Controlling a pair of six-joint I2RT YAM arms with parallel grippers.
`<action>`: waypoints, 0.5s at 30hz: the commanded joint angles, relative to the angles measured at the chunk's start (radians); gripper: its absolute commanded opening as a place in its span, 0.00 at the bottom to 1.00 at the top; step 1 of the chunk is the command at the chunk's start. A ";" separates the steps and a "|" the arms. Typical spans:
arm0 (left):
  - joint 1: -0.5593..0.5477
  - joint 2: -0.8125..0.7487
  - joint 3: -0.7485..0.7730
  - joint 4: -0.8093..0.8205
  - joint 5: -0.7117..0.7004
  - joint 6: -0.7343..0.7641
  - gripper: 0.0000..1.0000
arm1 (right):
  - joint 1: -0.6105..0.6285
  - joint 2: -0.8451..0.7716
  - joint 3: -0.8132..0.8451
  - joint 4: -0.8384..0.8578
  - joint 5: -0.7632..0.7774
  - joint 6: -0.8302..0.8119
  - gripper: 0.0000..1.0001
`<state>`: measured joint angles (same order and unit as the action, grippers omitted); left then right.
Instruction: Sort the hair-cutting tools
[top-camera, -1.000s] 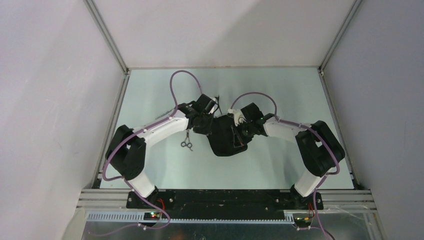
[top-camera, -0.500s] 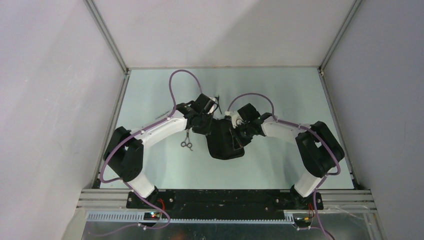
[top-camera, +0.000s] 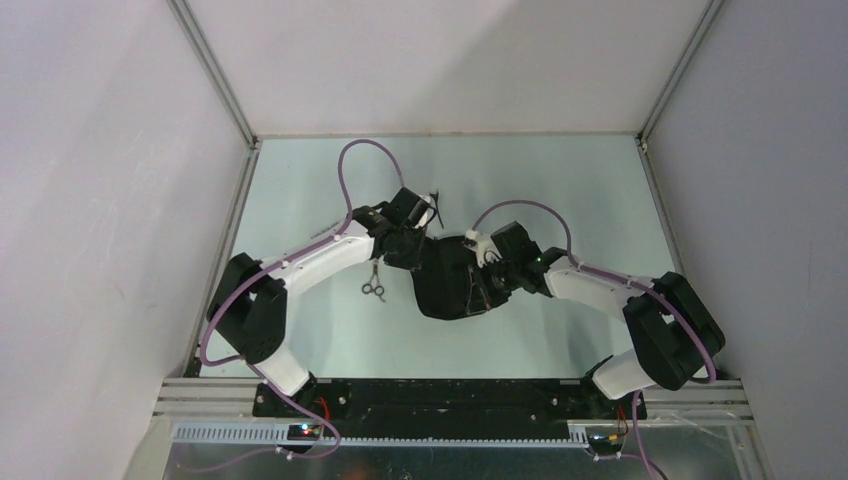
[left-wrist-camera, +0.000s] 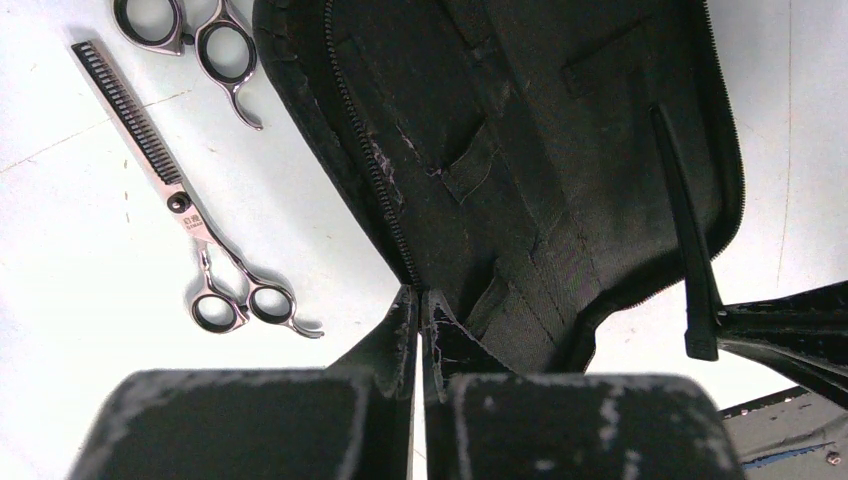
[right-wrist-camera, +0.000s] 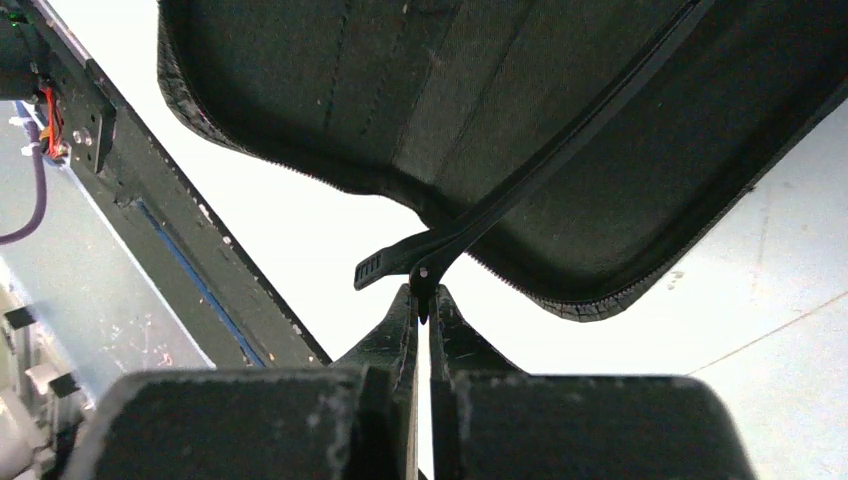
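An open black pouch (top-camera: 445, 290) lies at the table's middle. My left gripper (left-wrist-camera: 420, 300) is shut on the pouch (left-wrist-camera: 520, 150) at its zipper edge. My right gripper (right-wrist-camera: 425, 300) is shut on the pivot end of a thin black hair clip (right-wrist-camera: 540, 170), whose long blades reach over the pouch's (right-wrist-camera: 400, 90) inside. The same hair clip (left-wrist-camera: 685, 230) shows in the left wrist view. Two of the hair-cutting tools, silver scissors, lie on the table left of the pouch: thinning shears (left-wrist-camera: 165, 185) and another pair (left-wrist-camera: 195, 35). In the top view the scissors (top-camera: 373, 283) sit beside the left arm.
White enclosure walls with metal corner posts (top-camera: 215, 75) close in the table on three sides. The black base rail (right-wrist-camera: 150, 220) runs along the near edge. Purple cables (top-camera: 350, 170) loop above both wrists.
The right arm has swung its elbow out to the right and nearer, and its gripper with the clip has moved with it over the pouch. The left arm and scissors have stayed put.
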<state>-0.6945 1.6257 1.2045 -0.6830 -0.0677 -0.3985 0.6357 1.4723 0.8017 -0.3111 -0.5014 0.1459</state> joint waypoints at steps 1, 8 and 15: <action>-0.004 -0.038 0.019 0.009 -0.002 0.022 0.00 | -0.022 -0.011 -0.070 0.177 -0.087 0.113 0.00; -0.004 -0.039 0.015 0.011 0.004 0.021 0.00 | -0.074 0.031 -0.160 0.396 -0.151 0.233 0.00; -0.004 -0.041 0.016 0.008 0.011 0.023 0.00 | -0.111 0.083 -0.183 0.484 -0.188 0.292 0.00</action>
<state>-0.6945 1.6257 1.2045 -0.6827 -0.0673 -0.3985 0.5423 1.5307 0.6319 0.0566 -0.6434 0.3786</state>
